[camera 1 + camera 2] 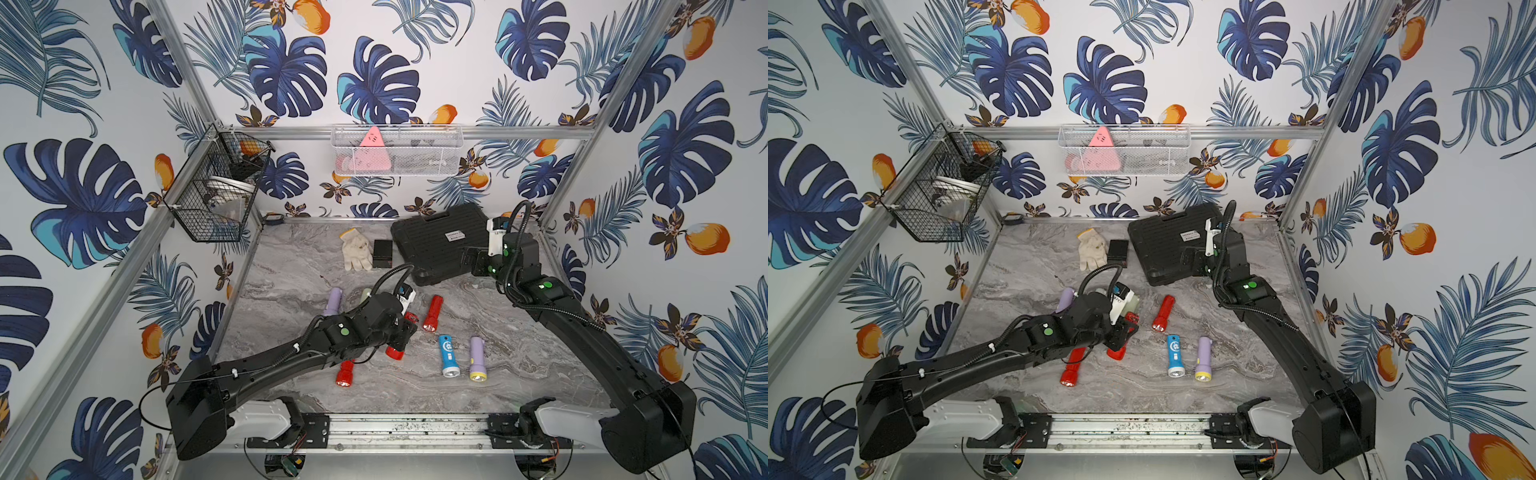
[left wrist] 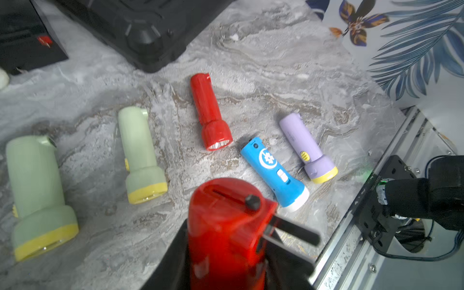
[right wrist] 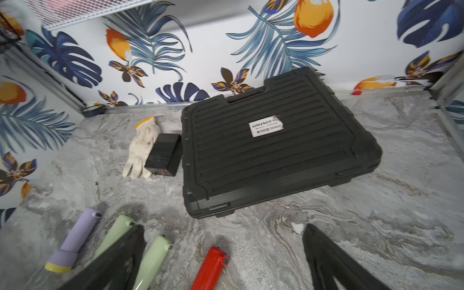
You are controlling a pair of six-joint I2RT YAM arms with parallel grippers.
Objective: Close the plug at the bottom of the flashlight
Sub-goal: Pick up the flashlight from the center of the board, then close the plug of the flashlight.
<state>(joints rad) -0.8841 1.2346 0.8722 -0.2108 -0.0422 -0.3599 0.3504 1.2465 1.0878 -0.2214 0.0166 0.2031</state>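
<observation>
Two hands are in view. The left hand (image 1: 402,334) is closed on the red flashlight (image 2: 226,226), a smooth, glossy plastic cylinder with a flared head. It is held near the middle of the counter (image 1: 519,332), a grey surface with a marbled pattern. In the left wrist view its rear end faces the camera. The plug (image 2: 296,232), made of flat dark prongs, stands out sideways from that end and is not folded in.

The right hand (image 3: 223,227) has its jaws spread wide and grips nothing. It hangs at the back right, by the black case (image 1: 440,245), a ribbed rigid plastic box with a white label.

Surrounding items:
- A second red flashlight (image 1: 433,312) lies just beside the left hand.
- A third red flashlight (image 1: 345,372) is partly covered by the left arm.
- The blue flashlight (image 1: 448,355) and the purple flashlight (image 1: 477,359), which has a yellow rim, lie side by side nearer the front.
- Two pale green flashlights (image 2: 143,155), matte with yellow rims, show in the left wrist view.
- A white knit glove (image 1: 356,251) touches a small black box (image 1: 382,253) beside the case.
- A black wire basket (image 1: 216,187) and a white mesh basket (image 1: 397,149) hang on the walls.
</observation>
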